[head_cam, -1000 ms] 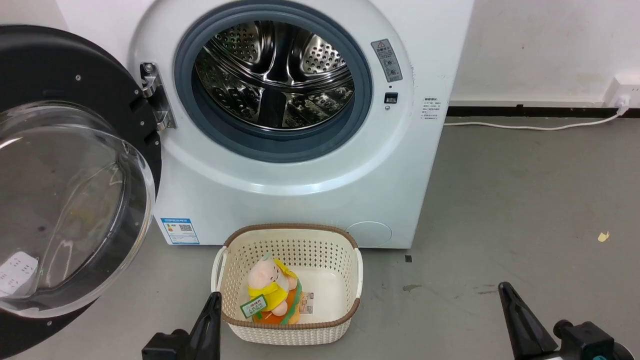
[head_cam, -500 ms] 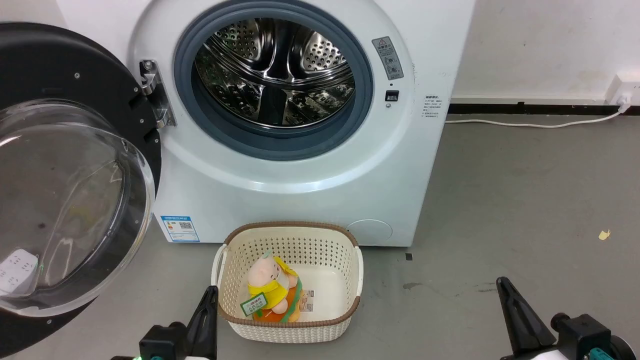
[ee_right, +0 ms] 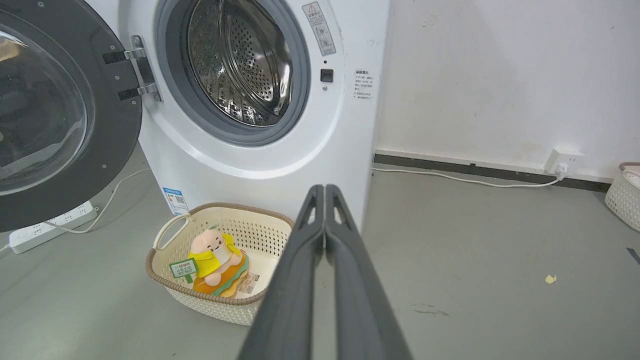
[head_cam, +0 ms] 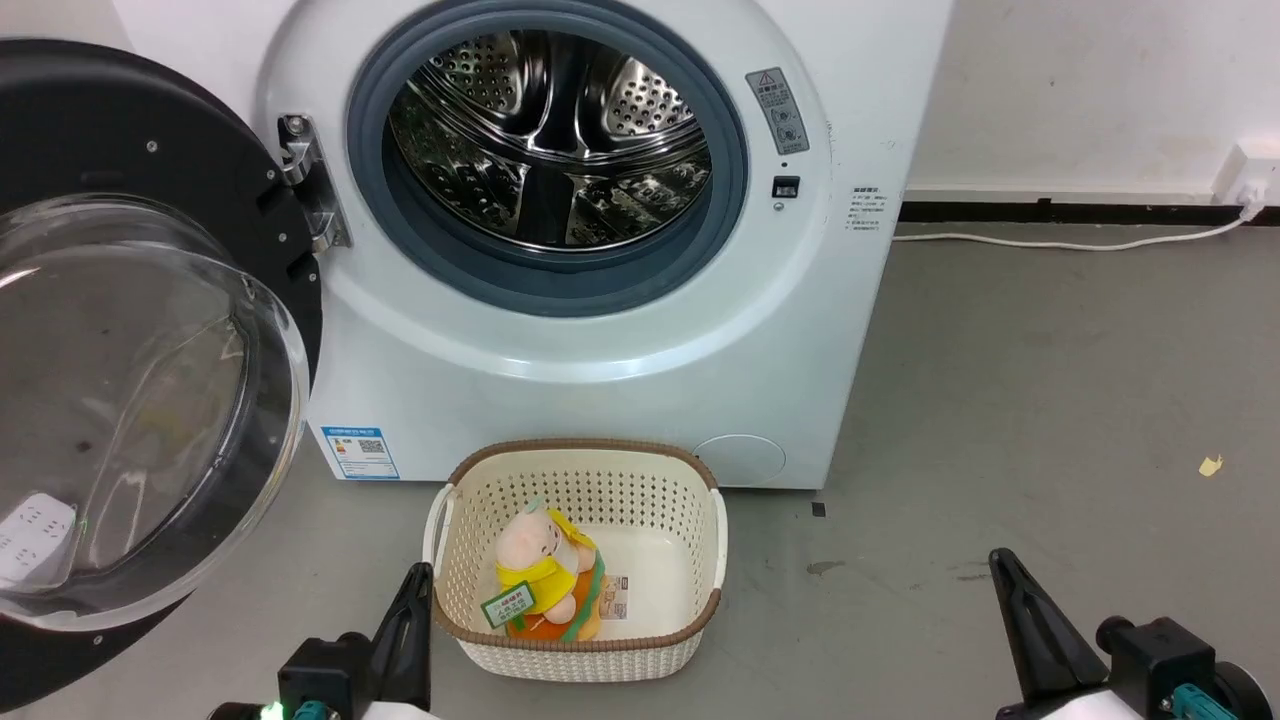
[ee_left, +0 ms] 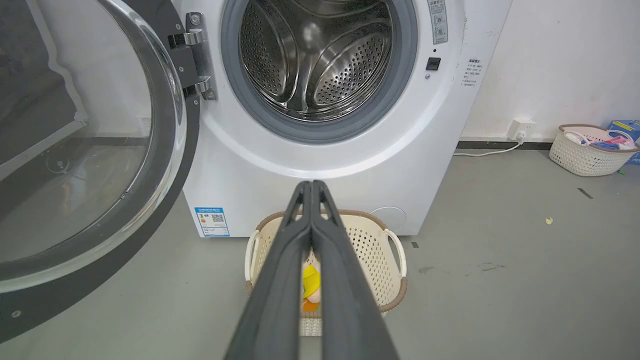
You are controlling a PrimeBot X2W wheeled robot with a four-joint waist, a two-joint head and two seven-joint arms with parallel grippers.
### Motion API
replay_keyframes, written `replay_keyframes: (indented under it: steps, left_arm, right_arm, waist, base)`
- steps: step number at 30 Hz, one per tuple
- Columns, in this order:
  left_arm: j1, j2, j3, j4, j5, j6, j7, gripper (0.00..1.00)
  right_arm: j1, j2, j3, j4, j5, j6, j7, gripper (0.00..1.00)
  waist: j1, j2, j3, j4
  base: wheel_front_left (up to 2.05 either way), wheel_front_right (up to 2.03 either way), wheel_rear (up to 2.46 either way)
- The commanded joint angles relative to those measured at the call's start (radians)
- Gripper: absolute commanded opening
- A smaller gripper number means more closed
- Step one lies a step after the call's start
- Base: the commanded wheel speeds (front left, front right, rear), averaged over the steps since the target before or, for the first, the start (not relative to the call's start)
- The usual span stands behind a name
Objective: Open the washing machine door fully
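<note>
Both jaws tight together, empty; cream basket (head_cam: 575,658) (plush toy (head_cam: 540,570) inside) before the washing machine (head_cam: 600,400)

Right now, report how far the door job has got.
Done: the door stands swung wide to the left of the machine, with the drum fully exposed. In hand: nothing; the left fingers and right fingers are shut, empty and clear of the door. Left: seemingly nothing.
</note>
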Motion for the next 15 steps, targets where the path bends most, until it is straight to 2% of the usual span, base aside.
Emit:
replay_keyframes:
  steps: [1,15]
  left_arm:
    - [-0.015,0.0,0.004,-0.007,0.01,0.006,0.005,0.0]
    - [-0.027,0.0,0.012,-0.023,0.024,0.01,0.033,0.0]
  right_arm:
    - [-0.017,0.002,0.002,-0.006,-0.007,0.0,0.005,0.0]
    - [-0.03,0.003,0.005,-0.016,-0.014,0.0,0.034,0.0]
  waist:
    - [-0.0001,0.0,0.001,0.0]
    - [-0.0001,0.0,0.008,0.001]
  base:
    - [0.0,0.0,0.0]
    - [0.0,0.0,0.0]
